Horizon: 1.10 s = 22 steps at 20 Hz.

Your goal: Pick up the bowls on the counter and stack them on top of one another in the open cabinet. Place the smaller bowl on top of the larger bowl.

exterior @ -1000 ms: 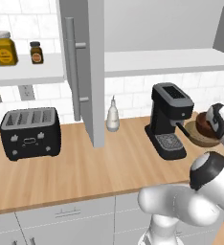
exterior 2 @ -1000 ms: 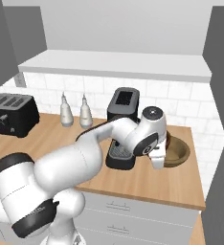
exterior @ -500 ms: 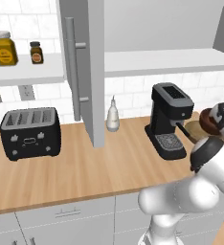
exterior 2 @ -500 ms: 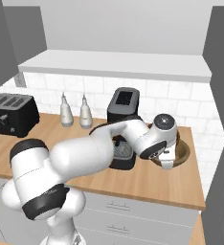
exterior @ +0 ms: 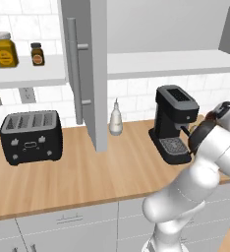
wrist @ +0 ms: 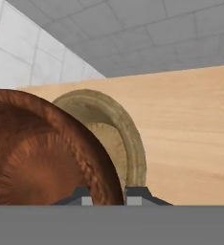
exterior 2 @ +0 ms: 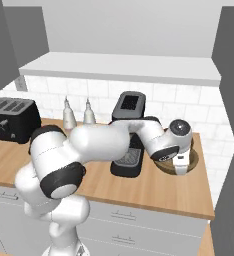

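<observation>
While the smaller bowl (wrist: 42, 148) sits clamped by its rim between your gripper (wrist: 108, 196) fingers, you've got it tipped close to the cam, w/ the larger bowl (wrist: 126, 139) just behind it on the counter (wrist: 190, 124). Taking the coffee machine (exterior 2: 129, 140) as your ref pt, the larger bowl (exterior 2: 188, 166) lies just to its right by the counter's end, under the hand, & the open cabinet door (exterior: 90, 74) hangs well to its left, w/ a toaster (exterior: 31, 135) farther left and a bottle (exterior: 116, 118) between door & machine.
</observation>
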Tool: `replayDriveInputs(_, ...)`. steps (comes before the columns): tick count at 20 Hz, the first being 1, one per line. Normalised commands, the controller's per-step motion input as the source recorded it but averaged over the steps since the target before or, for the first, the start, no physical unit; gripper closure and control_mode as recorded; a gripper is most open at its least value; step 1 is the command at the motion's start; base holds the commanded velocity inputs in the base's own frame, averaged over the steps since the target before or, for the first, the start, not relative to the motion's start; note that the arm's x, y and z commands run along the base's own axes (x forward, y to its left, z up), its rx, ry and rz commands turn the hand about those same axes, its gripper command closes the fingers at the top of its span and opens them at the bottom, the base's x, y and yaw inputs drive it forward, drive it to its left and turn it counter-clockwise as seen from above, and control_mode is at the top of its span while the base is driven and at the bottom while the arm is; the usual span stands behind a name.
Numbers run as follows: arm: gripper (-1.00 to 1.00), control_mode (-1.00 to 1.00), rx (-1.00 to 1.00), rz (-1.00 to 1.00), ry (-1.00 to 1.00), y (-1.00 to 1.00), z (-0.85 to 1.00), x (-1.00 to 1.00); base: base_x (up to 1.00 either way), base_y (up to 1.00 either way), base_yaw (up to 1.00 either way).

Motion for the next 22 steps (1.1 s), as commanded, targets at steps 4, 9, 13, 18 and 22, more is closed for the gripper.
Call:
replayDriveInputs(4,1.0,-1.0,0.06,0.0,0.0,-0.39,-0.05,0.1,0.0,0.0,0.0)
replayDriveInputs(9,1.0,-1.0,0.01,0.0,0.0,-0.1,-0.03,0.26,0.0,0.0,0.0)
replayDriveInputs(13,1.0,-1.0,0.0,0.0,0.0,0.0,-0.18,0.43,0.0,0.0,0.0)
replayDriveInputs(18,1.0,-1.0,0.0,0.0,0.01,0.0,-0.44,0.13,0.0,0.0,0.0)
replayDriveInputs(22,1.0,-1.0,0.0,0.0,0.01,-0.01,-0.36,0.15,0.0,0.0,0.0)
